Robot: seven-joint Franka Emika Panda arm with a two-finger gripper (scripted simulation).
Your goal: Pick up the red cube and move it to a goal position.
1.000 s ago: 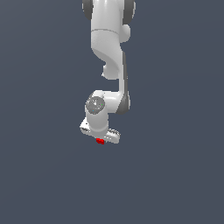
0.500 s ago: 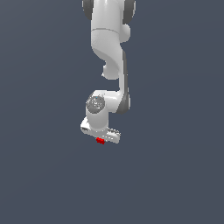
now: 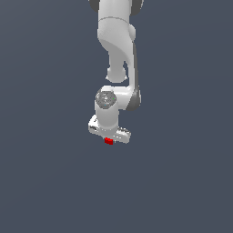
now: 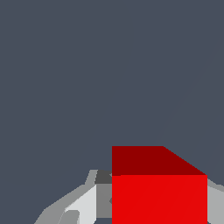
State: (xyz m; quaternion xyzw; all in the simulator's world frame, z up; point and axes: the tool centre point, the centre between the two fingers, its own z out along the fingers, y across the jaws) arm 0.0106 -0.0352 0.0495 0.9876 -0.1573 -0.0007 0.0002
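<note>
The red cube [image 3: 108,141] is tiny and bright red. It sits right under the white gripper [image 3: 109,140] near the middle of the exterior view, with most of it hidden by the hand. In the wrist view the cube [image 4: 158,192] fills the space between the two grey fingers [image 4: 81,205], which close against its sides. The gripper is shut on the cube. Whether the cube rests on the surface or hangs above it cannot be told.
The white arm [image 3: 119,50] reaches down from the upper edge of the exterior view. Around it is only a plain dark grey-blue ground [image 3: 45,182]. No goal marker shows in either view.
The gripper with the red cube has shifted up and a little to the right in the exterior view. The arm's pose has visibly changed.
</note>
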